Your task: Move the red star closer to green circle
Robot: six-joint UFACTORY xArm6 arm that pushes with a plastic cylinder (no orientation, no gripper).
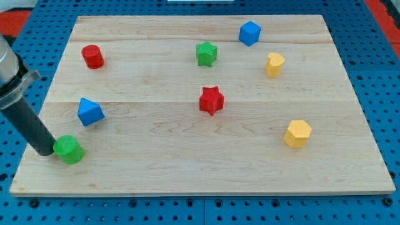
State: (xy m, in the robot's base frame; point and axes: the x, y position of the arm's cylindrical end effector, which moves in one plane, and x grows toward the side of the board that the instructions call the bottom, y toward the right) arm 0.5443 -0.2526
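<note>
The red star [211,100] lies near the middle of the wooden board [206,169]. The green circle [69,149] lies near the board's lower left corner, far to the left of the star and lower in the view. My tip [45,152] rests at the board's left edge, right against the green circle's left side. The dark rod rises from it toward the view's upper left.
A blue triangle [90,112] lies just above the green circle. A red cylinder [93,56] is at the upper left. A green star [206,54], a blue cube [249,33] and a yellow block [274,64] lie above the red star. A yellow hexagon [297,133] is at the lower right.
</note>
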